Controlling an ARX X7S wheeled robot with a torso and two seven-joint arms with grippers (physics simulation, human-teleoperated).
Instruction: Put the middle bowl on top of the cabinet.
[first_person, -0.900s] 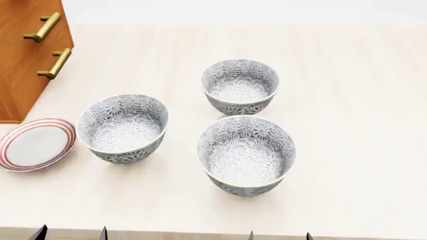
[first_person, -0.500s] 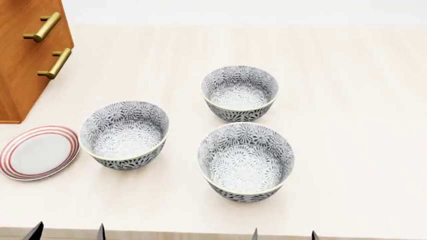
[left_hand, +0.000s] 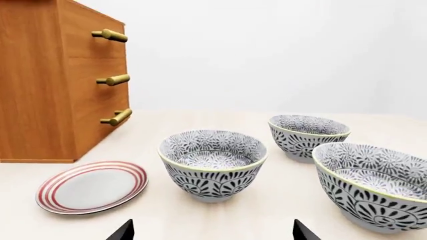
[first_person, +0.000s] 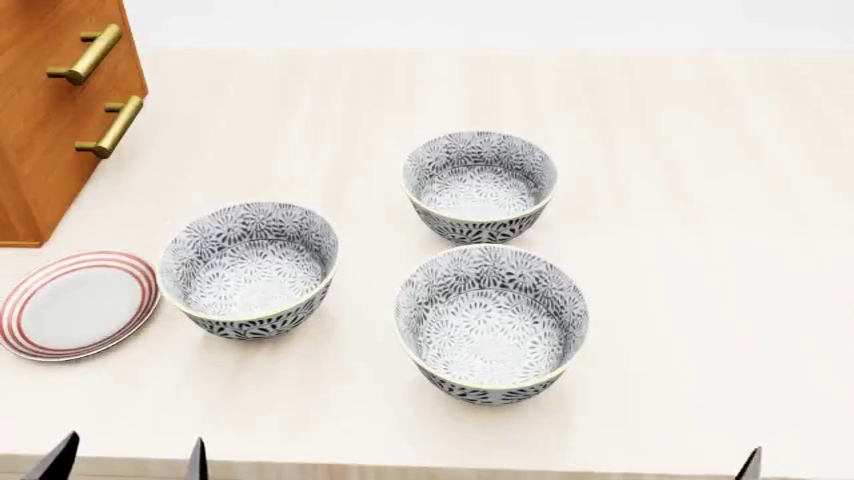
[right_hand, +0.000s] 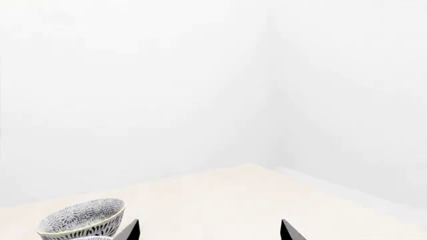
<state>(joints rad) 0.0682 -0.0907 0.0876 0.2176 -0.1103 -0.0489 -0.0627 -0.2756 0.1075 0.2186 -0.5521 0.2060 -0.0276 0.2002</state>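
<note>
Three alike grey floral bowls stand in a triangle on the pale table: one at the left (first_person: 248, 270) (left_hand: 212, 165), one at the back (first_person: 479, 186) (left_hand: 307, 136), one at the front (first_person: 491, 322) (left_hand: 373, 185). Left to right, the back one lies between the others, so I take it as the middle bowl. The orange-brown cabinet (first_person: 54, 120) (left_hand: 40, 80) stands at the far left. My left gripper (first_person: 131, 462) (left_hand: 213, 235) is open and empty, short of the left bowl. My right gripper (right_hand: 209, 234) is open and empty; one fingertip (first_person: 750, 464) shows at the front right.
A flat red-ringed plate (first_person: 78, 305) (left_hand: 92, 186) lies between the cabinet and the left bowl. The right wrist view shows two bowls (right_hand: 83, 217) at its edge, bare table and white walls beyond. The table's front edge (first_person: 427, 468) runs just below my fingertips in the head view.
The head view shifted first, sliding the bowls and plate down the picture. Since then the right gripper's tips moved to the right. Bowls, plate and left gripper kept their places.
</note>
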